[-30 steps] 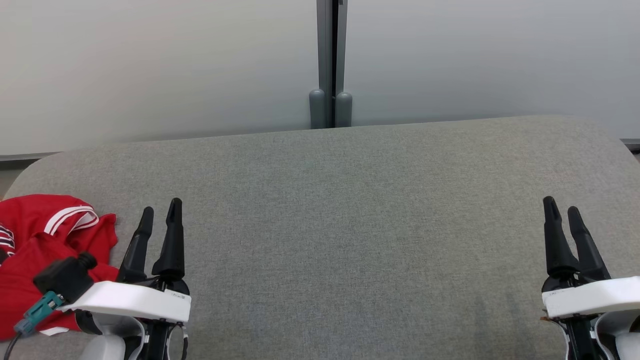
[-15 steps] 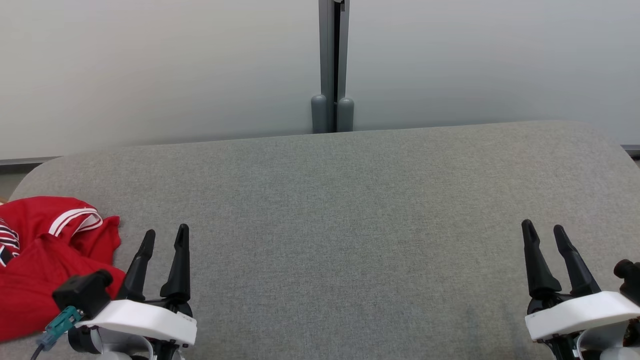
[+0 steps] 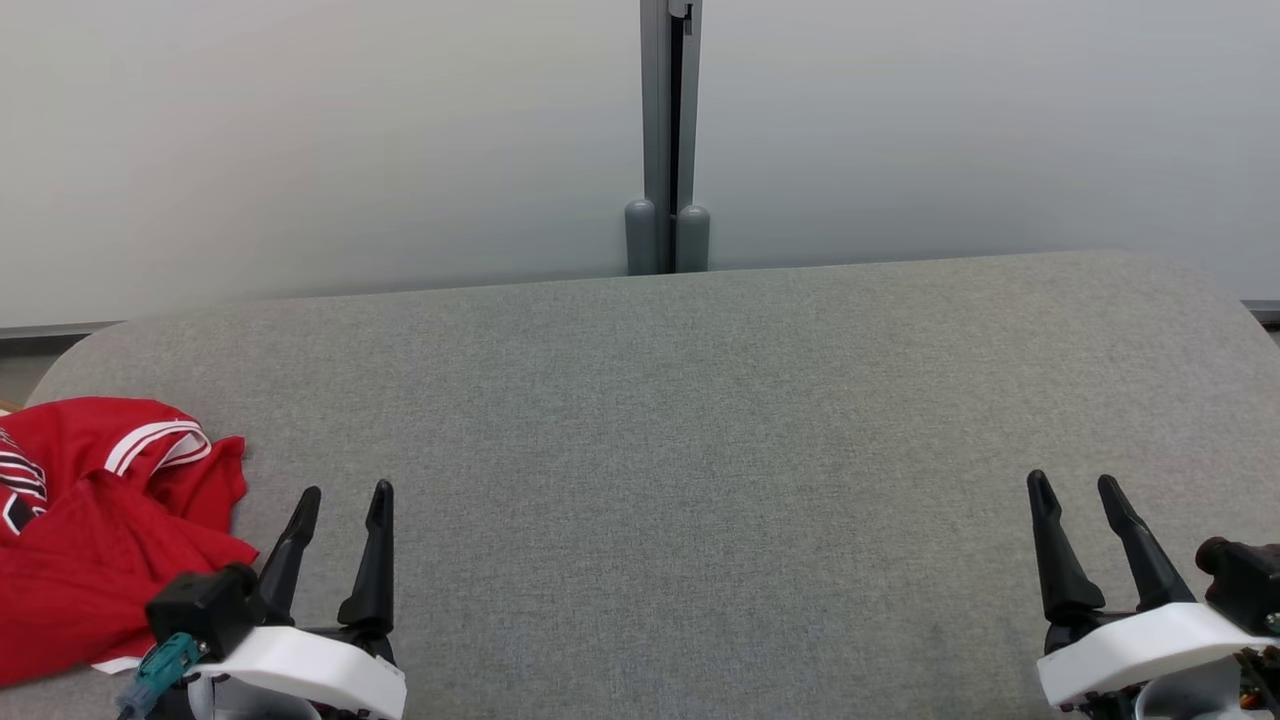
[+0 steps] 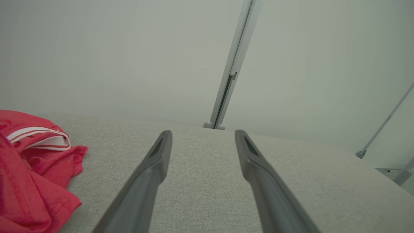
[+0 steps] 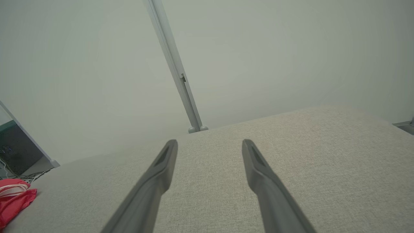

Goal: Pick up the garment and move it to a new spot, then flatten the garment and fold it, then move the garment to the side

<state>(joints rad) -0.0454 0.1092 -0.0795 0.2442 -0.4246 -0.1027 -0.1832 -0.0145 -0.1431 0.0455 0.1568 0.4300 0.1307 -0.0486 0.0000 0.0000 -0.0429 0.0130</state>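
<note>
Both hands have slid lower in the head view over the last second, more than the slight shift of the whole picture accounts for, so they appear to have drawn back toward the near edge. Part of the change is the camera itself moving

- left hand [image 3: 345,490]: released, fingers spread, nothing between them, over the surface [image 3: 700,420] at near left
- right hand [image 3: 1070,480]: also released and empty, at near right, now a little further left than it was
- garment [image 3: 90,540]: same place on the surface as before, untouched

Reading for the task: nothing has been picked up yet. This looks like the start, with the arms settling before the first reach. The left hand is the likely one to go, since the garment lies just beside it on its left, not touching; the right hand is well apart from it

Garment: red, crumpled in a loose heap at the near left corner, partly cut off by the head view's left edge. A white-striped band, collar or cuff, sits on the far side of the heap. Dark and white print shows at the left edge. The left wrist view shows a fine mesh knit and a stitched hem, with folds lying over each other
</note>
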